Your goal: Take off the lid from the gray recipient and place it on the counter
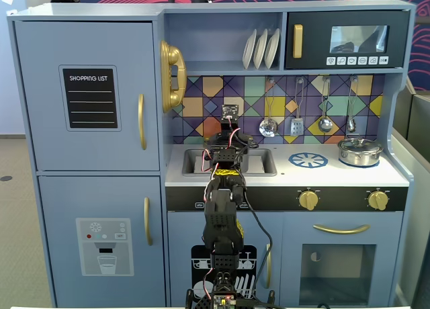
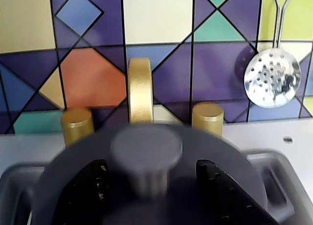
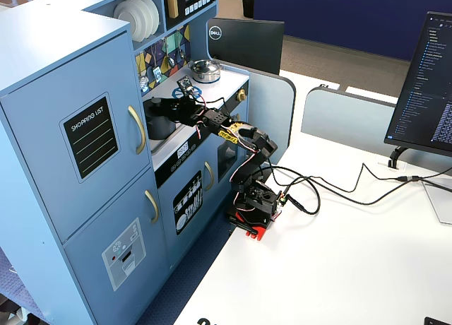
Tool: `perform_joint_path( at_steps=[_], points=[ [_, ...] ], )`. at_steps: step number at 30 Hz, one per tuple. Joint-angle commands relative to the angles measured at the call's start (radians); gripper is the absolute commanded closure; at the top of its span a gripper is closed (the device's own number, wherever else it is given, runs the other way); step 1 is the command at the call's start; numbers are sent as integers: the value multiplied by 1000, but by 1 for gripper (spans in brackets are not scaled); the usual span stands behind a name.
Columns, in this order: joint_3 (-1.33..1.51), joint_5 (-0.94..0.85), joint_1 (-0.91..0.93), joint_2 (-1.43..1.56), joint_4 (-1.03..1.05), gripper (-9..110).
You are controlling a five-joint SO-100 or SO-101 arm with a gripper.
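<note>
Overhead, pale counter (image 1: 282, 171) (sink recess (image 1: 259, 162) included) beneath harlequin-tiled backsplash (image 1: 235, 94).

My own arm hides the gray recipient (image 1: 225, 148) in a fixed view; up close the lid (image 2: 146, 186) blurs, its lower edge cropped.

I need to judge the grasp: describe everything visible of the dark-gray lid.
In the wrist view the lid is a matte dark-gray round disc with a short cylindrical central knob, blurred from closeness. It lies flat in the sink recess area, in front of the gold faucet. The gripper has dark fingers on either side of the knob; contact cannot be told.
</note>
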Motion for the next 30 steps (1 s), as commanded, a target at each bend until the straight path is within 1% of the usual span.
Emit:
perform_joint_path(
  at_steps=[1, 5, 6, 8, 17, 21, 25, 30],
  points=[
    [-114, 35, 3, -43, -41, 88],
    [-144, 51, 5, -86, -61, 90],
    [-146, 49, 5, -89, -61, 92],
    [-143, 41, 3, -87, -55, 101],
    [-161, 32, 12, -25, -83, 102],
    [-184, 20, 46, 37, -37, 102],
    [-192, 18, 124, 115, 44, 102],
    [-183, 48, 276, 195, 137, 102]
  ],
)
